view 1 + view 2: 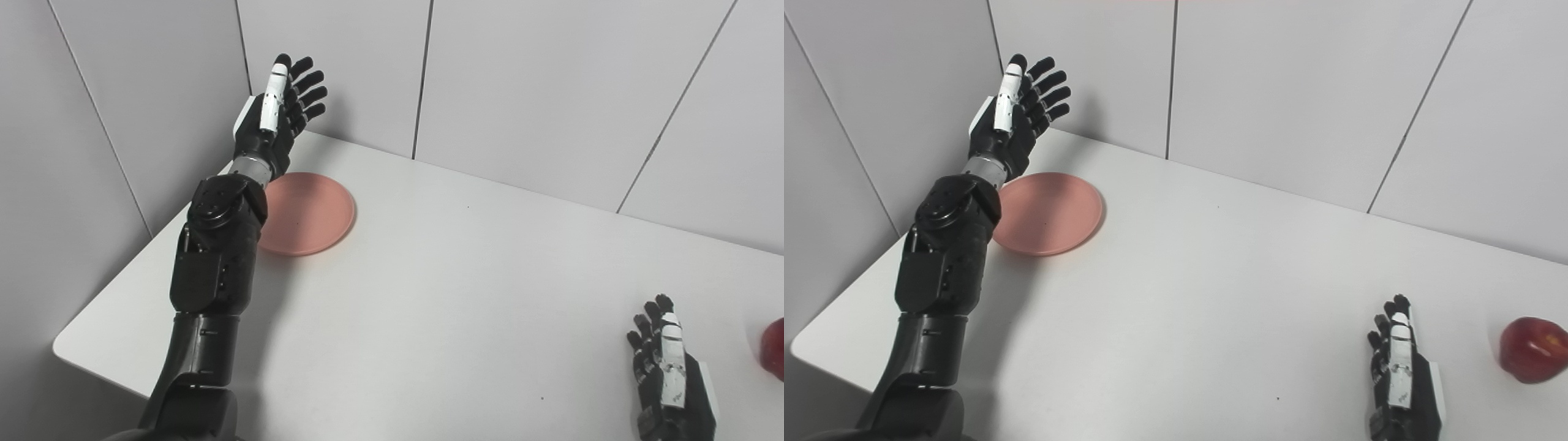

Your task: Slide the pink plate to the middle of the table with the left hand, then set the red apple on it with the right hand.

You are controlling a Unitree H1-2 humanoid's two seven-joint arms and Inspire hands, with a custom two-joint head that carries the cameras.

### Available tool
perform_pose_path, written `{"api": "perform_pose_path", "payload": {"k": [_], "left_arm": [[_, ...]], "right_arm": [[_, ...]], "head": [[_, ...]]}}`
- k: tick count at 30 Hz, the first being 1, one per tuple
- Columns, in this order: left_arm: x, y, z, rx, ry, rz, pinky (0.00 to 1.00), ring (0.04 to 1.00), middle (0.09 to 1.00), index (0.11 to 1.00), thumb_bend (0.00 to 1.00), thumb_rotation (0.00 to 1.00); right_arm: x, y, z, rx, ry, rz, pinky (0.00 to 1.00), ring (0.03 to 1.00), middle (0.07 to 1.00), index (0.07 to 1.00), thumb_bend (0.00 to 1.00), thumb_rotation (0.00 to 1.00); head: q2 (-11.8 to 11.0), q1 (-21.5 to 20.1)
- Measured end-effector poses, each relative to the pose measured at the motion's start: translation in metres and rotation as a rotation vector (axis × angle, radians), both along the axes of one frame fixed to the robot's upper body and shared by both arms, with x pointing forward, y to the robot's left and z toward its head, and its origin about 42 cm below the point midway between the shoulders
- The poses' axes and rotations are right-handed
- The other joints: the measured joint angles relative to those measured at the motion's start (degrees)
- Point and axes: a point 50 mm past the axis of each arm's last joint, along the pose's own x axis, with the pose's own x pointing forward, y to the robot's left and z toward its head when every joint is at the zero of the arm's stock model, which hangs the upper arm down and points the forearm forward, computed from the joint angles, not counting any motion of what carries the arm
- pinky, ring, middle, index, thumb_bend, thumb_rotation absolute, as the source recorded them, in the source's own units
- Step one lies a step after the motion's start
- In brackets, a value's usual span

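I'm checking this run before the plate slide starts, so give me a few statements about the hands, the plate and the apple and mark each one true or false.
1. The left hand is open, raised near the far left corner. True.
2. The pink plate sits at the table's middle. False: it lies near the far left corner.
3. The red apple is on the plate. False: it rests on the table at the right edge.
4. The right hand holds nothing. True.
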Motion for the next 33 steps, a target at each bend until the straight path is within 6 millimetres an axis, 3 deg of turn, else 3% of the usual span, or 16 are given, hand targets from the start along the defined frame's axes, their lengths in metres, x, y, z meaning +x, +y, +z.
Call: {"api": "perform_pose_path", "payload": {"k": [10,15,18,33], "left_arm": [[0.0,0.046,-0.005,-0.012,0.029,0.084,0.82,0.823,0.83,0.821,0.38,1.0],[0.001,0.068,-0.01,-0.009,0.048,0.092,0.83,0.849,0.856,0.843,0.38,1.0],[0.001,0.076,-0.014,-0.025,0.052,0.104,0.85,0.848,0.85,0.834,0.41,1.0],[-0.001,0.105,-0.035,-0.099,0.093,0.135,0.86,0.847,0.848,0.836,0.36,1.0]], "right_arm": [[0.0,-0.002,0.0,-0.015,0.0,-0.004,1.0,1.0,1.0,1.0,0.11,1.0],[0.0,-0.003,0.0,-0.02,-0.001,-0.005,1.0,1.0,1.0,1.0,0.12,1.0],[0.0,-0.004,0.0,-0.03,0.0,-0.006,1.0,1.0,1.0,1.0,0.12,1.0],[0.0,-0.005,0.0,-0.053,-0.001,-0.011,1.0,0.996,0.998,0.999,0.13,1.0]], "head": [[0.1,0.4],[0.1,0.7],[0.1,0.8],[0.3,1.0]]}}
